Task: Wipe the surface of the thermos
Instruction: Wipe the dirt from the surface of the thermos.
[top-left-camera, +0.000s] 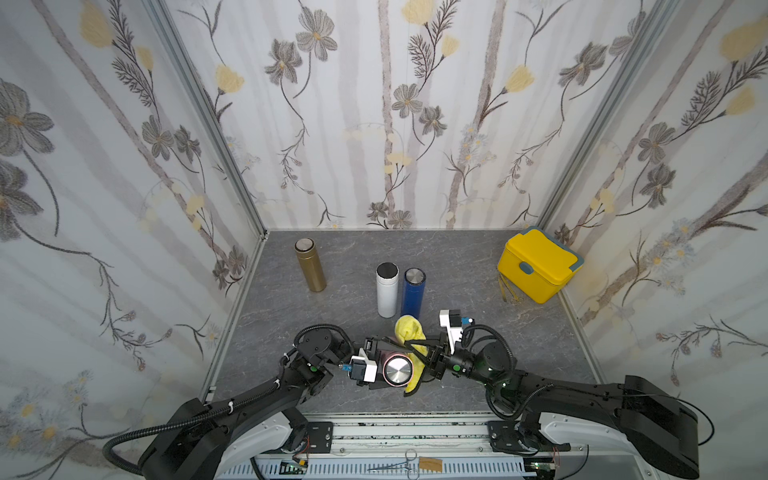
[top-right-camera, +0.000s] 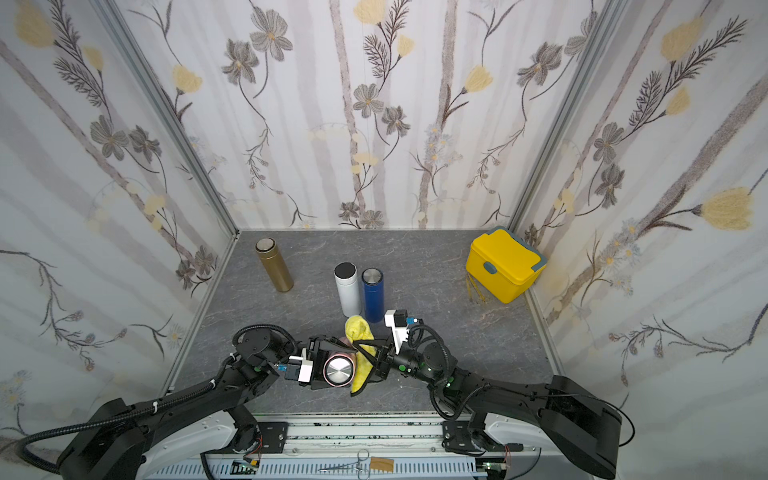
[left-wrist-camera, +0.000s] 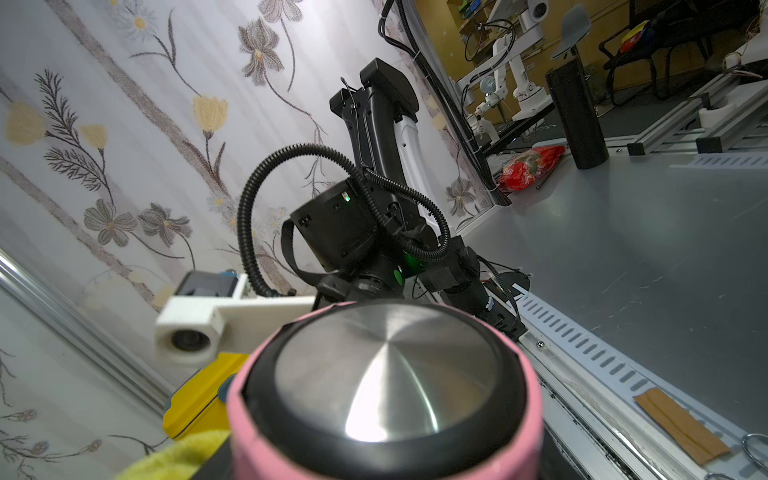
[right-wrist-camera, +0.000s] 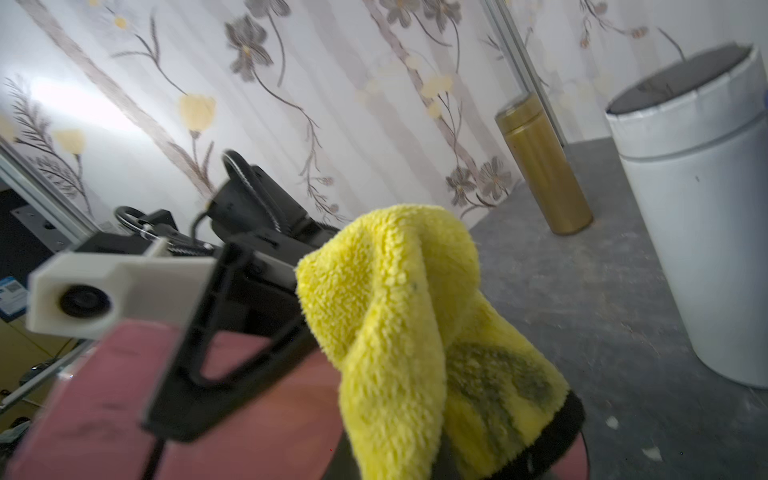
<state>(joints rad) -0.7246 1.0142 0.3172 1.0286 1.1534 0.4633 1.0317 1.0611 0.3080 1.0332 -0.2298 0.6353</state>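
Surface (top-left-camera: 478, 332) space lies free toward the right wall and yellow box (top-left-camera: 538, 264). Pink thermos (top-left-camera: 397, 369) is held in the air at the near middle, its body mostly hidden beneath its steel cap; the left gripper (top-left-camera: 384, 365) clamps it. Yellow cloth (top-left-camera: 411, 332), pinched in the closed right gripper (top-left-camera: 424, 353), presses against its right side, covering that gripper's fingertips.

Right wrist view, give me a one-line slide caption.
Right gripper presses yellow cloth against pink thermos clamped by left gripper.

Even bright light; wide-angle edge distortion; right wrist view blurred.
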